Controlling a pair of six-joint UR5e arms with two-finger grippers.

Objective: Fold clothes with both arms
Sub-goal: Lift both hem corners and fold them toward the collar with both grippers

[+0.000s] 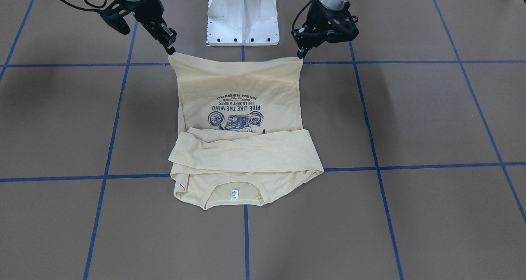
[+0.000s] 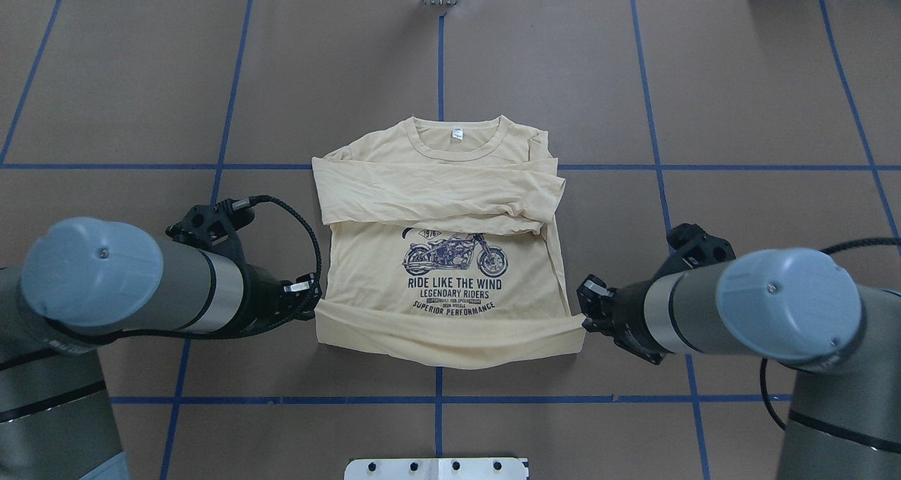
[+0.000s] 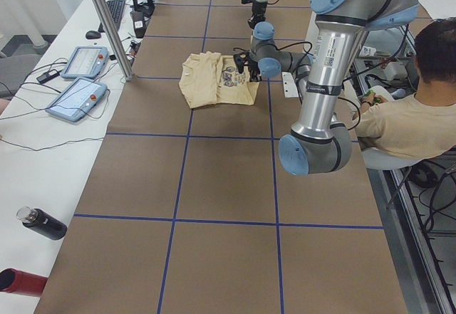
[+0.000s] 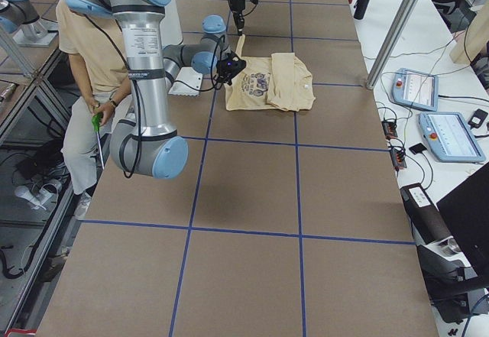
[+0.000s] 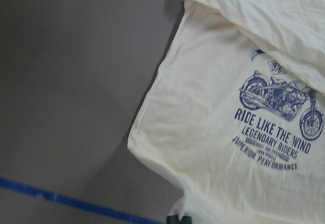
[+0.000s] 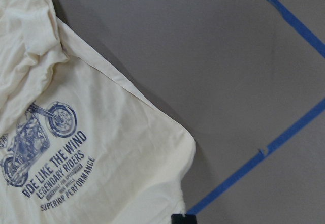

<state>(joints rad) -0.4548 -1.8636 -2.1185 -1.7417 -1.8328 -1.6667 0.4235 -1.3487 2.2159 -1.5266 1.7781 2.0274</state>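
One shirt, pale cream-yellow with long sleeves, is held at both hem corners. It lies print-side up on the brown table, directly in front of the white base. Its collar is on the side farthest from the base and its hem on the side nearest. Both sleeves are folded across the chest and cover the top edge of the navy motorcycle print. A small white label shows inside the neckline.

The left gripper is clamped on the hem corner to the robot's left of the base. The right gripper is clamped on the hem corner to the robot's right of the base. Between them the hem edge is raised off the table and drawn nearly straight, while the collar end of the shirt rests flat.

Blue tape lines divide the table into squares. A seated person appears behind the base in the side views.
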